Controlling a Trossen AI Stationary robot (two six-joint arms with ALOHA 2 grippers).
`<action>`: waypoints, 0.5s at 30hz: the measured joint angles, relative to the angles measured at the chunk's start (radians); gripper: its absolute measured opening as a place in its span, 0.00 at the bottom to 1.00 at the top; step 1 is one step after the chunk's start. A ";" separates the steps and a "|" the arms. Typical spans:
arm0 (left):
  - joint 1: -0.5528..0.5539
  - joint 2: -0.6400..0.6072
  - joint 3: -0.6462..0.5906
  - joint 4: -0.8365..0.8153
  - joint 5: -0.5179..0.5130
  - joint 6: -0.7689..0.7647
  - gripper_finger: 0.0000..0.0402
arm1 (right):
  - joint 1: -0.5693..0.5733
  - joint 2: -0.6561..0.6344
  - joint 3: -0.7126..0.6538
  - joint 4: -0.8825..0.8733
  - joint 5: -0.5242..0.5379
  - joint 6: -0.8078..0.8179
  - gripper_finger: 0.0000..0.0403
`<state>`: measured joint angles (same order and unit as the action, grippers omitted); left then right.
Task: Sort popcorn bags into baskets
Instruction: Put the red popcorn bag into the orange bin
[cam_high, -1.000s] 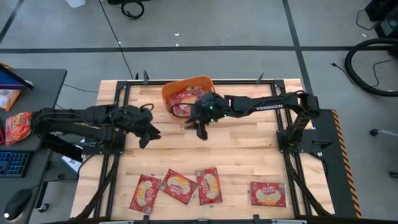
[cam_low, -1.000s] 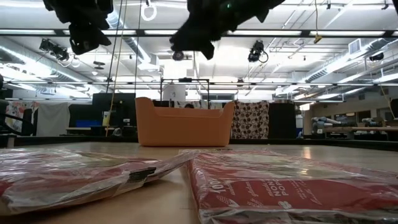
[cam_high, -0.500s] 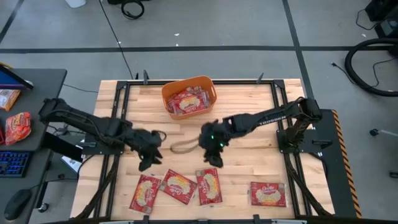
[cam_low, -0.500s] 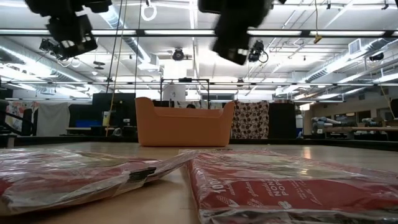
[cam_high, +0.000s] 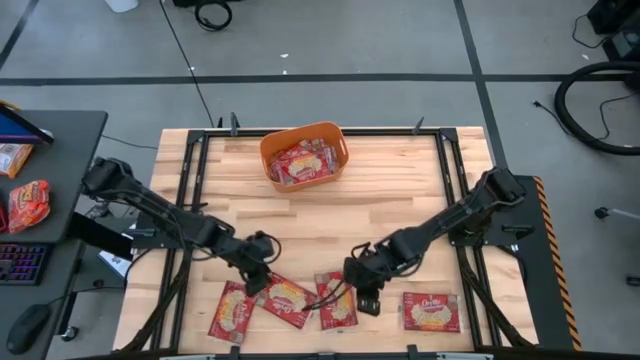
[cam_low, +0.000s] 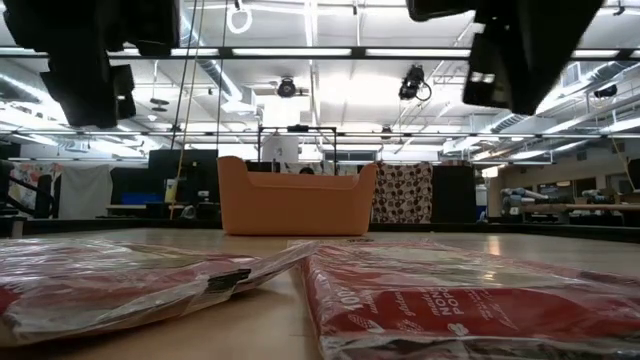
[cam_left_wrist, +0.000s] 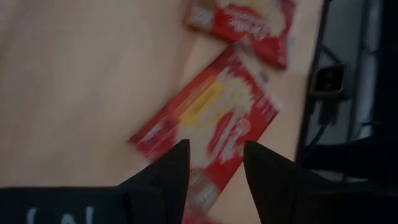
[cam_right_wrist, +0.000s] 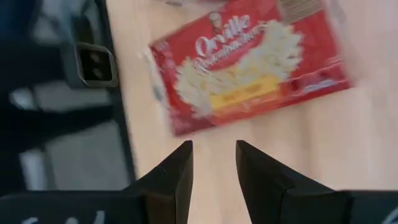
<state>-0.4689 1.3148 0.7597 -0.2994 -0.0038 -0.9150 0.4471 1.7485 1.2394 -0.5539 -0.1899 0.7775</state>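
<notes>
The orange basket (cam_high: 304, 155) (cam_low: 297, 195) stands near the table's far edge with several red popcorn bags inside. Flat along the near edge lie one bag (cam_high: 233, 310), a second (cam_high: 286, 298), a third (cam_high: 336, 300) and, apart to the right, another (cam_high: 431, 311). My left gripper (cam_high: 258, 275) (cam_left_wrist: 214, 168) is open, above and just far of the second bag (cam_left_wrist: 217, 118). My right gripper (cam_high: 366, 290) (cam_right_wrist: 211, 168) is open, between the third bag and the right-hand one (cam_right_wrist: 249, 68). In the low view both hang well above the table.
Bare wood lies between the basket and the row of bags. Black frame rails (cam_high: 190, 200) run along the table's sides. A side desk on the left holds a puffy orange-red snack packet (cam_high: 30, 205) and a keyboard (cam_high: 20, 265).
Both grippers have swung from the basket's side toward the table's near edge and come lower, the right one from right beside the basket. They now hang over the row of bags. The bags and the basket have stayed where they were.
</notes>
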 joint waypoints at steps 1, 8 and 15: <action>-0.002 0.024 0.000 0.044 -0.001 -0.018 0.39 | 0.010 0.000 -0.015 0.043 0.000 0.055 0.32; -0.006 0.159 0.000 0.284 -0.008 -0.026 0.39 | 0.044 0.000 -0.137 0.213 0.101 0.321 0.36; -0.007 0.225 0.000 0.362 -0.024 -0.104 0.39 | 0.030 -0.001 -0.290 0.368 0.109 0.516 0.38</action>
<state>-0.4759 1.5399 0.7601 0.0631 -0.0275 -1.0194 0.4771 1.7479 0.9493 -0.1864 -0.0808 1.2934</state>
